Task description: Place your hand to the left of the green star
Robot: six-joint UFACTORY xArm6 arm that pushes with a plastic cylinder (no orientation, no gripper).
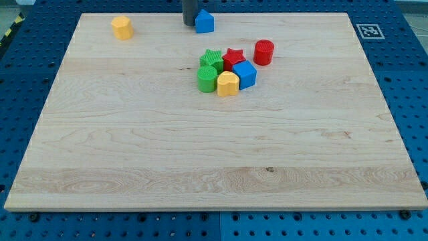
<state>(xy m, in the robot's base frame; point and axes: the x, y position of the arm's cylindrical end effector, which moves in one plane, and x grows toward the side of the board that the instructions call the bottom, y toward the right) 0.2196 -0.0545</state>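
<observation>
Your rig carries no claw, only a rod, so nothing opens or grips. My tip [189, 24] sits at the view's top edge of the wooden board [134, 147], just left of the blue house-shaped block [204, 21]. The green star [212, 60] lies below that, well apart, in a tight cluster: red star [233, 57], blue cube [245, 73], yellow heart [228, 84], green cylinder [207, 78]. Red cylinder [263, 51] just right of cluster. Yellow hexagon [122, 27] far top left.
</observation>
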